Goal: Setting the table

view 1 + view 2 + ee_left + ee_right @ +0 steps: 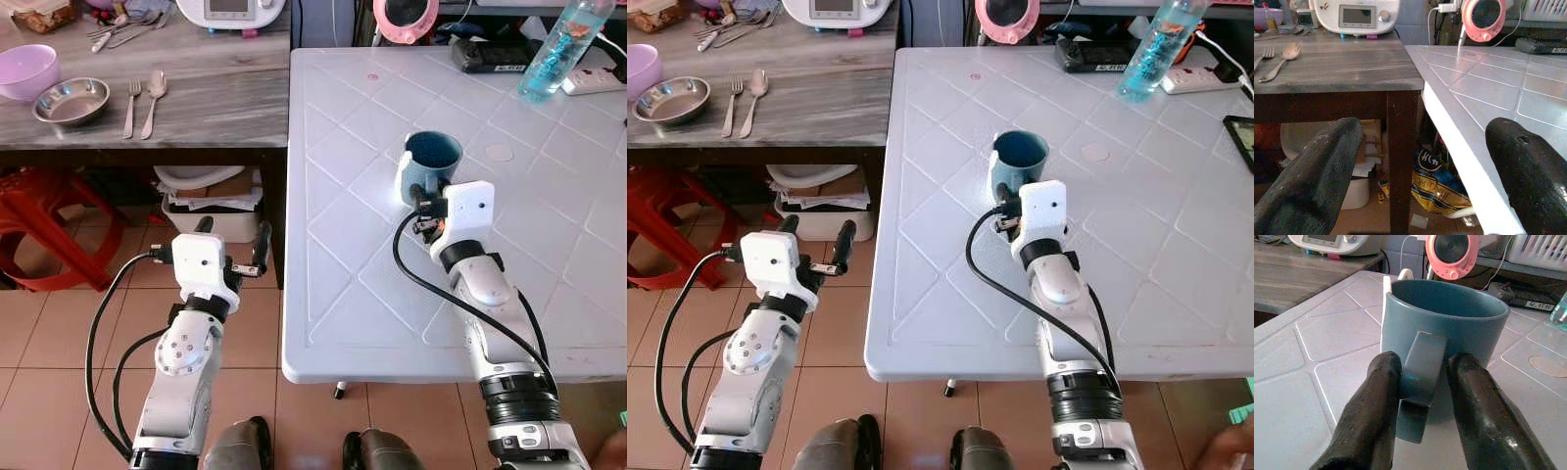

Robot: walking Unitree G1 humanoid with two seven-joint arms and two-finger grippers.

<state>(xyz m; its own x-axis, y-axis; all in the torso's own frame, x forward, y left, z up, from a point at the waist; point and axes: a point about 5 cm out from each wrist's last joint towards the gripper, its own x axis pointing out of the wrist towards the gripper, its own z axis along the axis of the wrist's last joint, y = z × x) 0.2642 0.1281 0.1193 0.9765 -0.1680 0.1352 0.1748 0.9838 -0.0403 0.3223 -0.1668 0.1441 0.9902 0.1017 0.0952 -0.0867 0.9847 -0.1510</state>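
Blue mug just above the white table

The blue mug (432, 166) is held upright just above the white table (343, 245), mouth open upward, near the table's middle. Its handle (1420, 382) points toward six o'clock, pinched between two black fingers (1369, 416).

A mug (432, 164) is held upright just above the white table (343, 294), the right gripper (1420, 396) at its handle. Behind it, at the far edge, lie a bottle (558, 49) and a power strip (593, 80). Left of that table stands a wooden one (216, 103) (fork (130, 106), spoon (154, 98) and two bowls on it).
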